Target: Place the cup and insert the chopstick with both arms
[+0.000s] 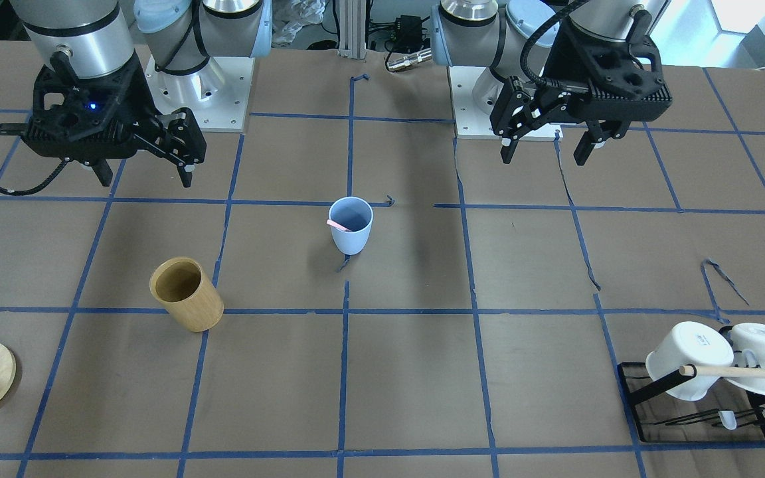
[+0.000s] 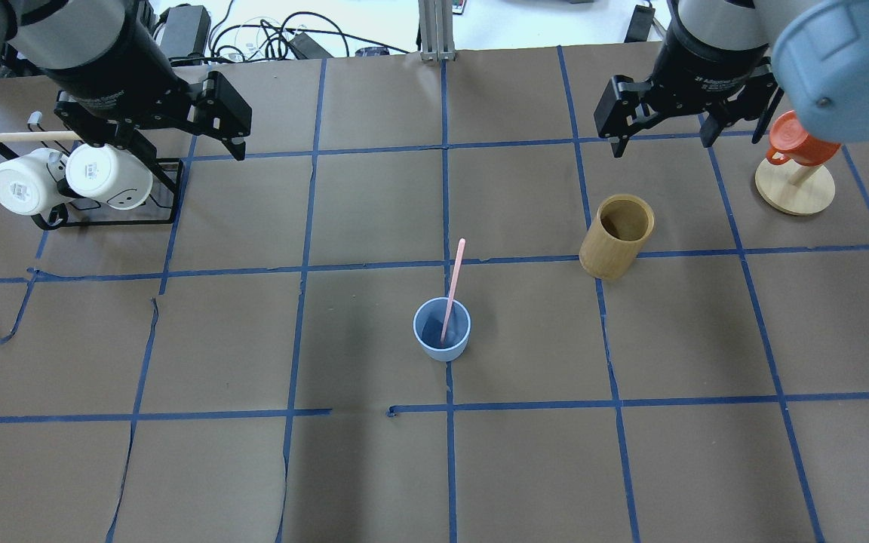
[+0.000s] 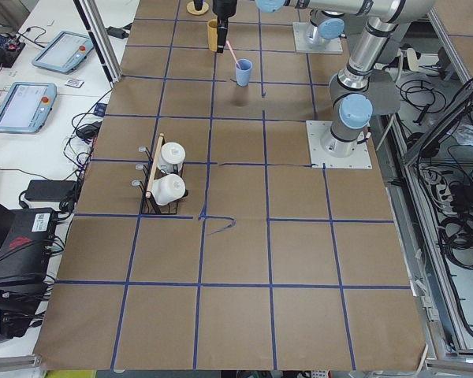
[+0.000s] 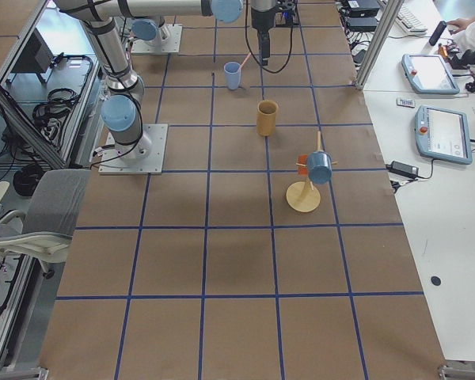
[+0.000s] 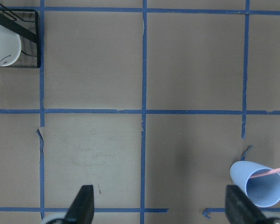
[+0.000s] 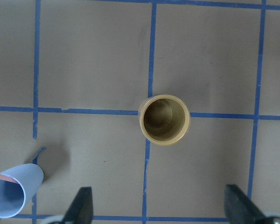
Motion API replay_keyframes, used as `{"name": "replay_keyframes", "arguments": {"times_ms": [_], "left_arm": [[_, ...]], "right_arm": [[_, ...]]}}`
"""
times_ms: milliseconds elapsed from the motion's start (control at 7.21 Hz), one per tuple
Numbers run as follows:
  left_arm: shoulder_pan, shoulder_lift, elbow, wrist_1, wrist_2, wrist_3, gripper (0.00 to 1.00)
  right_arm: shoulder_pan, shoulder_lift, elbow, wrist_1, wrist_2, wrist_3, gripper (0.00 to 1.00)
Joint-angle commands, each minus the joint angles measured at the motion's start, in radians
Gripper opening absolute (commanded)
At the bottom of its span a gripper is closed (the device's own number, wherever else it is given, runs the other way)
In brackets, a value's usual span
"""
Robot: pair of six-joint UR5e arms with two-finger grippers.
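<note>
Blue cup (image 2: 442,329) upright on desk (image 2: 374,467), between left jaws and right jaws, well apart from both, below their level. Pink chopstick (image 2: 452,290) inside cup, leaning on rim, upper end sticking out. Left jaws spread wide, empty, hovering above desk, mug rack (image 2: 110,223) near them. Right jaws spread wide, empty, hovering; wooden cup (image 2: 617,236) upright on desk below, near them.

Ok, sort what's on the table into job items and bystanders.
Job: blue cup, pink chopstick standing in it.
Bystanders: wooden cup, white mugs on black rack, orange mug on wooden stand.
</note>
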State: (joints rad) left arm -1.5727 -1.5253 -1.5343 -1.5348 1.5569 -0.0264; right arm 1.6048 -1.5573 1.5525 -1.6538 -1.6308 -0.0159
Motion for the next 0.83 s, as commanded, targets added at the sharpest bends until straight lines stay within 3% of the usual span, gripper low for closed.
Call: {"name": "replay_keyframes", "arguments": {"times_ms": [0,693], "left_arm": [[-0.001,-0.001,-0.001,-0.002,0.002,-0.001,1.00],[0.000,-0.001,-0.001,-0.002,0.002,-0.001,1.00]], "right_arm": [[0.000,-0.003,0.001,0.005,-0.006,0.002,1.00],[0.000,-0.004,0.017,0.005,0.002,0.008,1.00]]}}
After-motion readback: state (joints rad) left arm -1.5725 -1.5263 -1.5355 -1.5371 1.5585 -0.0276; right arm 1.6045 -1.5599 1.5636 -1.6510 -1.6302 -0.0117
